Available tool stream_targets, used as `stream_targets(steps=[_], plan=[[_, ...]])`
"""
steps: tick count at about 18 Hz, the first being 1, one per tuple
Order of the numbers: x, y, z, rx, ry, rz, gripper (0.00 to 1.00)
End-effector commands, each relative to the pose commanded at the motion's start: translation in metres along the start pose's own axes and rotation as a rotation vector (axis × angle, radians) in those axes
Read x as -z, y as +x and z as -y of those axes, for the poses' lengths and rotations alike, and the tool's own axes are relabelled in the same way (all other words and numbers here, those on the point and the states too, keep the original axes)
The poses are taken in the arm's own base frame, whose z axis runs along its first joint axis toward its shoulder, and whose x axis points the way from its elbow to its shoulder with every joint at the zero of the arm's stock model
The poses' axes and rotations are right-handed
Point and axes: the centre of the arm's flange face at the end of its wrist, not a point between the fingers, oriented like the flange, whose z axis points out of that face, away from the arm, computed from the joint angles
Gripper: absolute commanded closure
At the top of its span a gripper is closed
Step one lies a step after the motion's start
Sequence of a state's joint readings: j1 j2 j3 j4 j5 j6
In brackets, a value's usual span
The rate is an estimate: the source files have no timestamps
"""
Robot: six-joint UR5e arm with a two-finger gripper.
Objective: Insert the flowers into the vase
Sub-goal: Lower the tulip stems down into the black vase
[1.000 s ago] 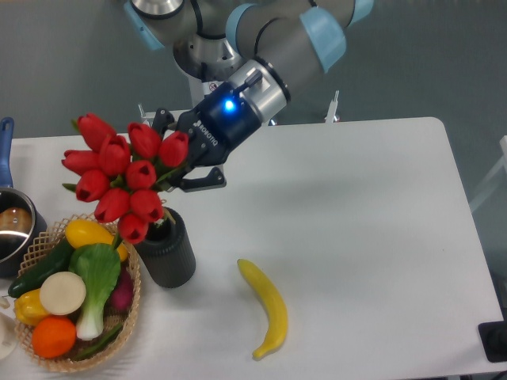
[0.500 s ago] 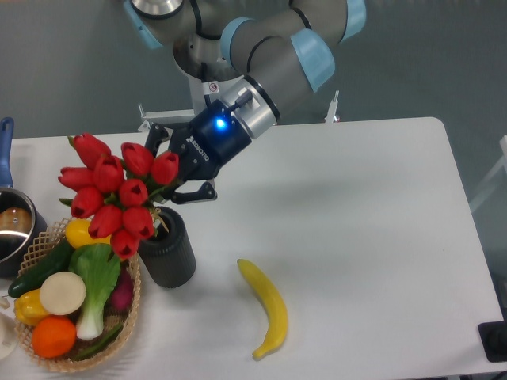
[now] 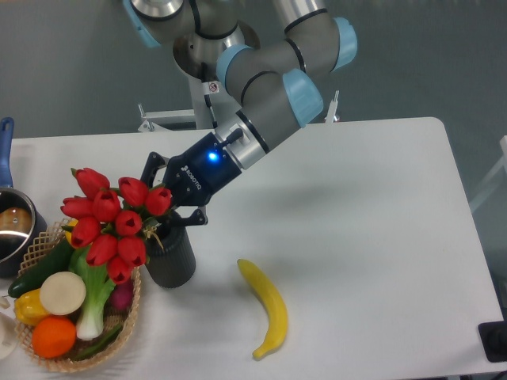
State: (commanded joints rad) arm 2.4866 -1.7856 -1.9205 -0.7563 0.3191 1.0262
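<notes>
One bunch of red tulip buds on short green stems [image 3: 111,223] sits just off the fingers' tips, and ten buds can be counted in it. One dark grey ribbed cylinder vase [image 3: 171,256] stands directly below the fingers. One yellow banana [image 3: 268,305] lies well apart from them, on the far side of the vase from the bunch. One woven wicker basket [image 3: 47,237] lies below the bunch, holding one orange [image 3: 54,336], one cream round disc [image 3: 62,293], one leafy green vegetable [image 3: 95,277], one dark green cucumber [image 3: 41,267] and one yellow pepper [image 3: 26,306]. One metal pot with a blue handle [image 3: 9,222] is beside the basket.
</notes>
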Motion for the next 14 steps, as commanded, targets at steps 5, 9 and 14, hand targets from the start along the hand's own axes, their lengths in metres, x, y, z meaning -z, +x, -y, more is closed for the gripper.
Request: stream_targets(steps=[5, 9, 14], plan=[[-0.004, 0.004, -0.017, -0.002, -0.007, -0.010, 0.85], [-0.005, 0.011, -0.029, 0.022, -0.012, -0.014, 0.66], [-0.001, 0.007, -0.040, 0.037, -0.062, 0.020, 0.30]])
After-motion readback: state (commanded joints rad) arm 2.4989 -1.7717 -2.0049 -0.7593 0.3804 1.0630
